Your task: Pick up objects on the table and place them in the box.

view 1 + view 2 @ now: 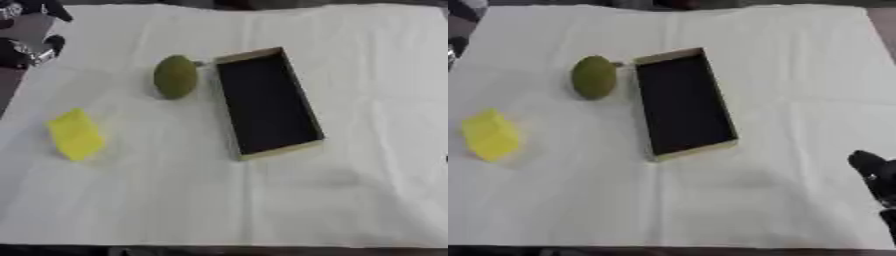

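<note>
White cloth (350, 190) covers the whole table, with a long box (265, 104), dark inside and tan-rimmed, lying near the middle; a green rounded object (176, 76) sits just beside its far left corner and a yellow object (76, 134) lies well apart to the near left. At the far left the left hand (26, 47) shows in part, at the near right edge the right hand (874, 175). Both hands' fingers are apart.

Box (267, 102) interior apparently unobstructed; green fruit (176, 76) just beside left wall.

A white cloth-covered table (350, 200) carries a box (265, 103), a green fruit (176, 76) and a yellow object (76, 134).
</note>
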